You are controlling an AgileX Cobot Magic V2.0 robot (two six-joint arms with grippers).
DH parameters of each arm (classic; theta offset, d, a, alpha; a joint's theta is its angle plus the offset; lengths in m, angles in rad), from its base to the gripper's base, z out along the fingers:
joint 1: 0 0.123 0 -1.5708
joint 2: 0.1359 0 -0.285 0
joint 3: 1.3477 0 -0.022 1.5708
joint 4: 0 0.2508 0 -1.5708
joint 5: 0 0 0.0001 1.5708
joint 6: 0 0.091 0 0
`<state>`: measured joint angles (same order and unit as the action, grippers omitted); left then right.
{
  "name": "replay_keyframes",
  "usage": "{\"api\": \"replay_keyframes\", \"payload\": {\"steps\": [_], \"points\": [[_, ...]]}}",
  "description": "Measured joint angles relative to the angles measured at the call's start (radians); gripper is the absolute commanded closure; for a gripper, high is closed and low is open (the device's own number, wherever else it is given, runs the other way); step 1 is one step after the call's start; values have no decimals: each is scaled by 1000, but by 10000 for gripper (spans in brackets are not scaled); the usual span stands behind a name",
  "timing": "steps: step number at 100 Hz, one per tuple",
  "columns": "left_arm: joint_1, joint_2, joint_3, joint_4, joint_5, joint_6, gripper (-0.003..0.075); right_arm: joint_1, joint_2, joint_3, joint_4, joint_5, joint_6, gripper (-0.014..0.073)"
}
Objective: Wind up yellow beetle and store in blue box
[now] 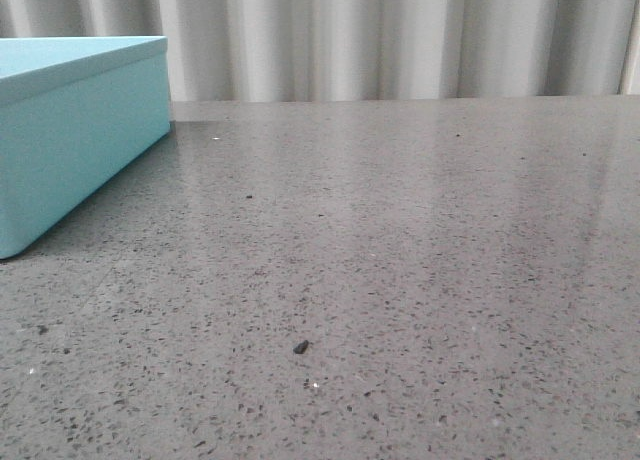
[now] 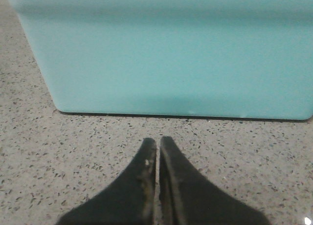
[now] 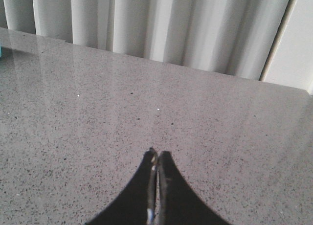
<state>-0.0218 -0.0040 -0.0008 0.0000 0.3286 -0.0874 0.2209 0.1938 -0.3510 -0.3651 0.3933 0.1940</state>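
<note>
Blue box [image 1: 70, 130]: stands at the far left of the counter [image 1: 400, 260] in the front view, open at the top, rim slightly overhanging the plain turquoise sides; only part of it fits in that view, cut off by the left edge.
Blue box, left wrist view [image 2: 166, 54]: 1 long side fills the upper part of the picture, resting flat on the speckled surface with a thin dark shadow line along its base.
Yellow beetle: not visible in any of the 3 views, so its place cannot be told.
Left gripper [image 2: 157, 146]: its 2 dark fingers [image 2: 132, 186] are pressed together tip to tip, nothing between them; they sit low over the counter, near the box side but apart from it.
Right gripper [image 3: 156, 159]: its 2 dark fingers [image 3: 178, 195] are likewise clenched with only a hairline seam between them (nothing held), over bare grey surface.
Counter: grey stone with fine dark and white specks, slightly glossy, carrying soft reflections toward the far edge.
Small dark chip [image 1: 300, 347]: lies alone on the counter in the near middle of the front view, well apart from the box.
Backdrop: pale pleated curtain [image 1: 400, 35] behind the far edge of the counter, seen also in the right wrist view.
</note>
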Motion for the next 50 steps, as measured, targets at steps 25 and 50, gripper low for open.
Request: {"api": "replay_keyframes", "payload": {"steps": [25,50], "points": [[0,0,1,0,0,0,741,0,-8,81,-2,-15,2,655],[0,0,0,0,0,0,741,0,-10,129,-6,-122,2,655]]}}
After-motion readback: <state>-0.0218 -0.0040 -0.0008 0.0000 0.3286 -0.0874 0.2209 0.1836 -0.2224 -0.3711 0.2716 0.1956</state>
